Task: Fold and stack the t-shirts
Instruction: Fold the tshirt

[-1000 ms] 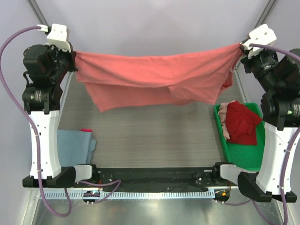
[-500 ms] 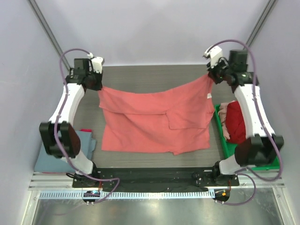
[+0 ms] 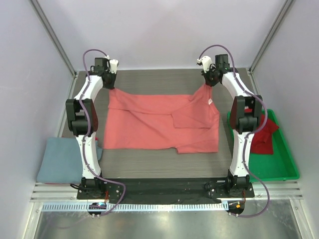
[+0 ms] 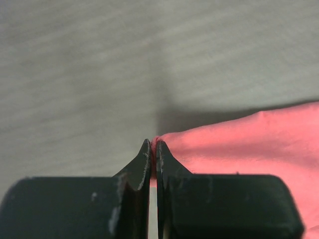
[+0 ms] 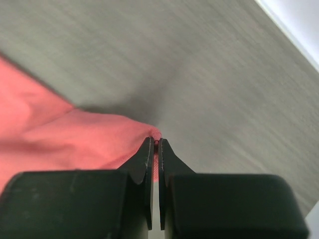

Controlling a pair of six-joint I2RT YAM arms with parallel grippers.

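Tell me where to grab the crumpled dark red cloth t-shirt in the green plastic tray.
Pinch a raised fold on the dark red cloth t-shirt, likely from straight above: it lies bunched in a heap, and the walls of the green plastic tray hinder a sideways approach.

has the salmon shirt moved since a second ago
Yes. The salmon shirt dropped from hanging in the air to lying spread on the table, left of the green tray, far corners pinched in the left claw and right claw.

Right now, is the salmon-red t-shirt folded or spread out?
Spread: the salmon-red t-shirt lies wide on the table, one flap doubled over, far corners pinched by the left gripper and right gripper.
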